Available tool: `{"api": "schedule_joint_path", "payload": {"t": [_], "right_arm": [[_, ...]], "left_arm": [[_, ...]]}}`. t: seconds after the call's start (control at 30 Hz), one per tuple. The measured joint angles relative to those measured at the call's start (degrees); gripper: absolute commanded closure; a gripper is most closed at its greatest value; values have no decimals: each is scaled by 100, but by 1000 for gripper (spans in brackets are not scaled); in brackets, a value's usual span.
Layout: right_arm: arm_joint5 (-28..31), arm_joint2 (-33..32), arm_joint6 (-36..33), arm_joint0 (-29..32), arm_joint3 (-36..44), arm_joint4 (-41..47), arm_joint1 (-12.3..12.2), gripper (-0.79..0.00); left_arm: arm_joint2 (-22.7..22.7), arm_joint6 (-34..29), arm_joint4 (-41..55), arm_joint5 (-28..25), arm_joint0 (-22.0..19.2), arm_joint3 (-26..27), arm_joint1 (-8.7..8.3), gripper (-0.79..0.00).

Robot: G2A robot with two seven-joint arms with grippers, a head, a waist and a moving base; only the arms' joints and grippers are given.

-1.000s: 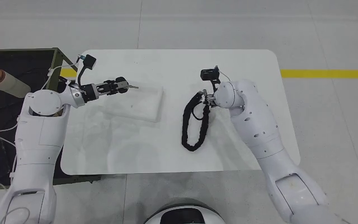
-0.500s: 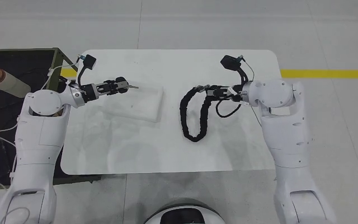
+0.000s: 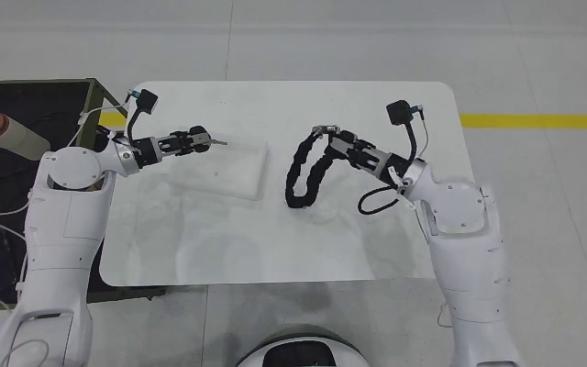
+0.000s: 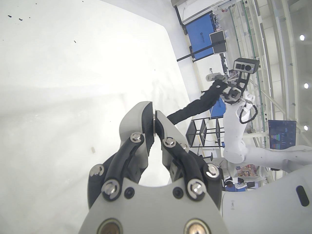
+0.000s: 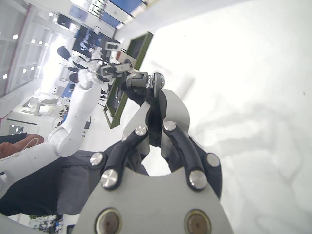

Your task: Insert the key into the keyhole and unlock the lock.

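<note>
- Key (image 3: 217, 142) is in my left jaws, clenched on its flat end. The shaft sticks out past the tips, roughly level, and points across the worktop (image 3: 367, 243) toward the right arm.
- In the left wrist view I see it edge-on, a thin metal sliver squeezed between the black pads (image 4: 147, 122).
- The key hangs over the far edge of a white foam pad (image 3: 229, 172). The pad lies flat on the left arm's side of the worktop, and the key is not touching it.
- Lock (image 3: 301, 179) is a black fabric-sleeved cable loop, held up near mid-worktop by my right jaws.
- The right jaws are clenched on the sleeve just behind the lock head (image 5: 143, 80). The metal barrel pokes out past the tips, facing the left arm.
- The rest of the loop droops from the grip toward the worktop. I cannot tell whether its low end touches the surface.
- Key tip and lock head are well apart, with bare worktop and the near end of the foam pad between them. The key is not in the keyhole.
- I can't make out the keyhole itself in any view.
</note>
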State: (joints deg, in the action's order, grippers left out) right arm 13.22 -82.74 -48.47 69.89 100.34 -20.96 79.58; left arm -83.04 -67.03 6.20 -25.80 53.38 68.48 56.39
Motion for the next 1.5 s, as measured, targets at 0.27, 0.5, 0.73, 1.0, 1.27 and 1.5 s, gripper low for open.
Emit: {"api": "schedule_joint_path", "payload": {"t": [0.27, 0.5, 0.73, 1.0, 1.27, 1.5], "right_arm": [[926, 179, 1372, 377, 109, 220, 10, 0], [911, 175, 1346, 389, 104, 255, 5, 0], [786, 359, 747, 856, 261, 1774, -25, 0], [781, 789, 329, 556, -345, 2371, -13, 0], [669, 865, 152, 528, -401, 2401, -21, 0], [855, 801, 656, 990, 60, 1751, -58, 0]], "left_arm": [[0, 0, 0, 0, 0, 0, 0, 0], [0, 0, 0, 0, 0, 1, 0, 0], [-46, 441, 1805, -315, 946, 951, 109, 0], [451, 130, 2768, -233, 891, 877, 258, 0], [530, -12, 2688, -232, 876, 857, 281, 0], [433, 399, 2654, 33, 1288, 1298, 283, 0]]}}
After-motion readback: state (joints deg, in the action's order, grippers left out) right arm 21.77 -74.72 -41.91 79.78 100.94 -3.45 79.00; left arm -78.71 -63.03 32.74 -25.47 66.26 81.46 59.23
